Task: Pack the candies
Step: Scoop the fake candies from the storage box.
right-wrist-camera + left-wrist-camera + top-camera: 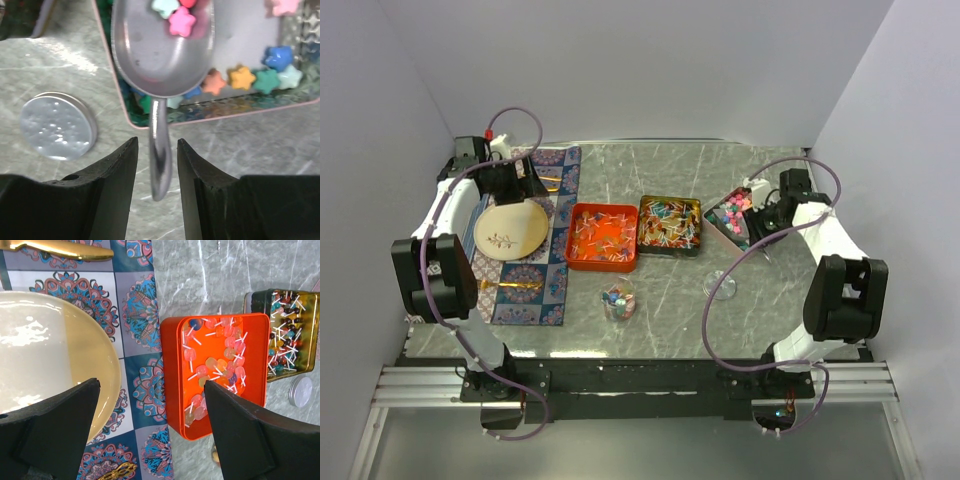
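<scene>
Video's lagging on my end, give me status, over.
Left end effector open, above placemat. Right end effector straddling scoop handle, grip unconfirmed. Star candies in scoop, over tin. Silver lid beside tin, clear of it.

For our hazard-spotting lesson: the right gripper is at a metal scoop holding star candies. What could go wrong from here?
1. The metal scoop carries a few star-shaped candies near its open end; tilting could spill them onto the grey marble table.
2. Its thin handle sits inside the right gripper with slim gaps either side, so it may slip or twist.
</scene>
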`<action>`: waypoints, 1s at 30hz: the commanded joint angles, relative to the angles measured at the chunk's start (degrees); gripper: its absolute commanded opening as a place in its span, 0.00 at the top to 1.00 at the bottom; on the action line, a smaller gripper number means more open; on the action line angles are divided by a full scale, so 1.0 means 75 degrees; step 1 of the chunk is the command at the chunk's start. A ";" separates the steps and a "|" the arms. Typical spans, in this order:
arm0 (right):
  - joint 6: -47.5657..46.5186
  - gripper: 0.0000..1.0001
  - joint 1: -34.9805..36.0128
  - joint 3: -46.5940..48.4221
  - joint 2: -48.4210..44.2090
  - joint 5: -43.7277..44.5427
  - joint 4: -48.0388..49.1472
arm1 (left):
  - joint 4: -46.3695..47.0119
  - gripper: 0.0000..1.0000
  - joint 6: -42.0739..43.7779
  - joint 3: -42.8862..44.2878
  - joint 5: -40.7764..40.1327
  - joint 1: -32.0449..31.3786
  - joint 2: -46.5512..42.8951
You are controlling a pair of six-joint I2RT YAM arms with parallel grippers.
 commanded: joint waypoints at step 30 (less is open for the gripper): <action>0.0417 1.00 0.0012 0.0388 0.0630 -0.0165 0.0131 | 0.0222 0.08 -0.0045 -0.0277 0.0043 -0.0058 -0.0320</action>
